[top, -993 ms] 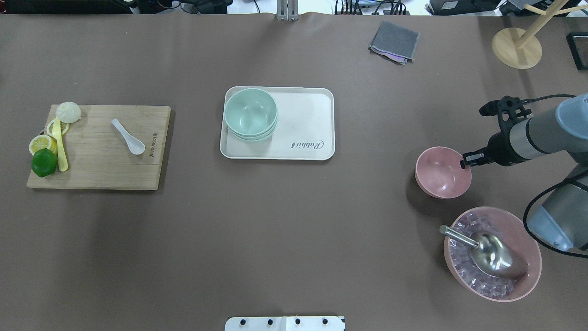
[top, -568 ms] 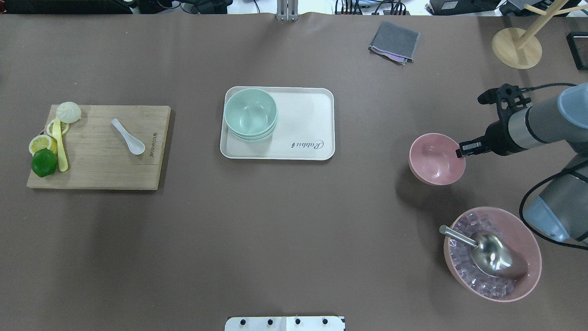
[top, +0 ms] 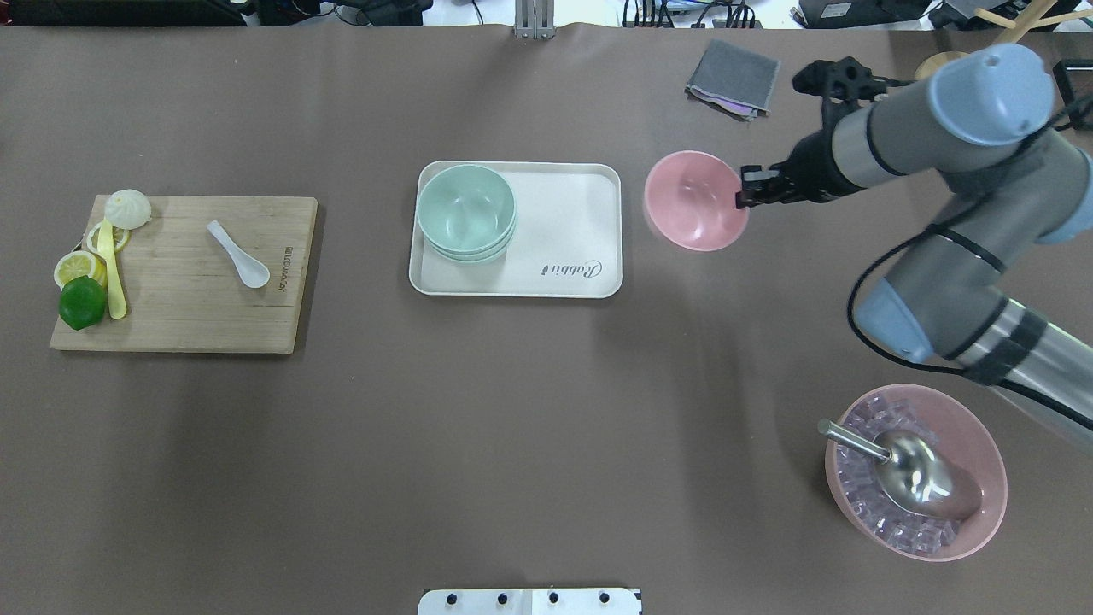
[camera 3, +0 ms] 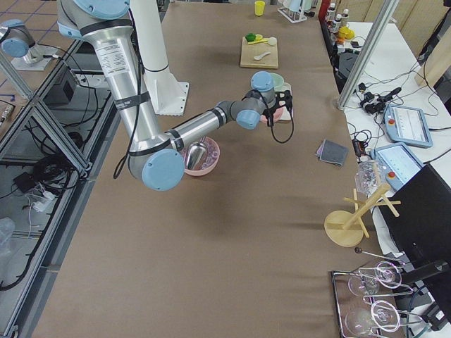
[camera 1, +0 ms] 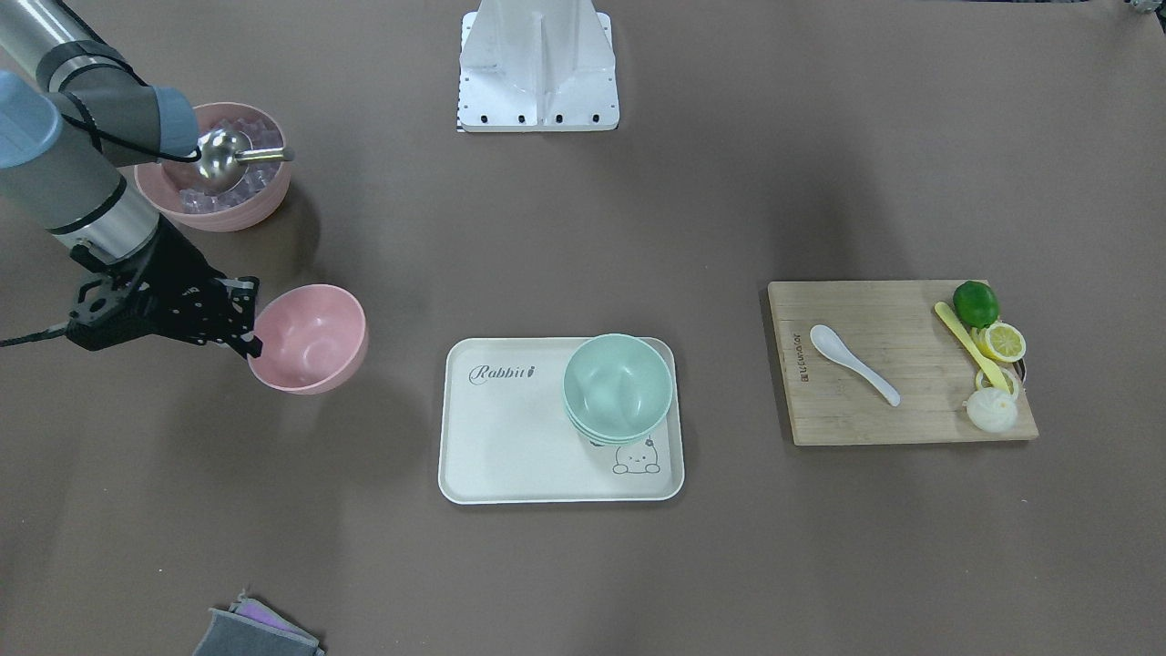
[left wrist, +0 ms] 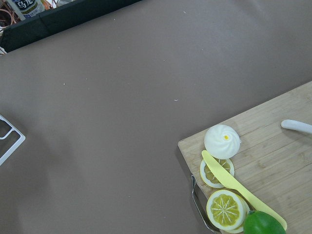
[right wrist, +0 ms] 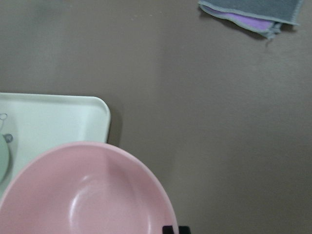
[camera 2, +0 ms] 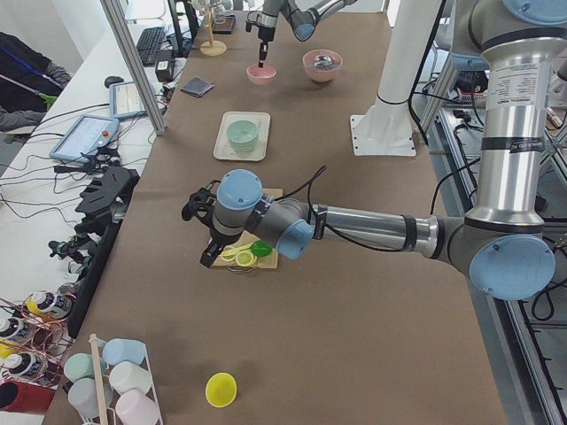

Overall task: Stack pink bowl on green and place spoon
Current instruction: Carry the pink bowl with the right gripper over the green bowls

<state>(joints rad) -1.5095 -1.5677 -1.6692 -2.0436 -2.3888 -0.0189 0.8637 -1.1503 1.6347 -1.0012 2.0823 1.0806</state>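
My right gripper (top: 745, 195) is shut on the right rim of the small pink bowl (top: 693, 212) and holds it in the air just right of the white tray (top: 564, 290). The bowl also shows in the front view (camera 1: 310, 337) and fills the bottom of the right wrist view (right wrist: 87, 195). The stack of green bowls (top: 465, 209) sits in the tray's far left corner. The white spoon (top: 241, 254) lies on the wooden cutting board (top: 179, 316). My left gripper (camera 2: 207, 257) hovers off the board's left end; I cannot tell whether it is open.
A large pink bowl with ice cubes and a metal scoop (top: 914, 470) stands at the near right. A lime, lemon slices, a yellow utensil and a bun lie on the board's left edge. A grey cloth (top: 733, 77) and a wooden stand (top: 956, 85) are at the far right.
My right gripper has carried the pink bowl up off the table, leftward and away from the robot, to beside the tray. Nothing else has moved.
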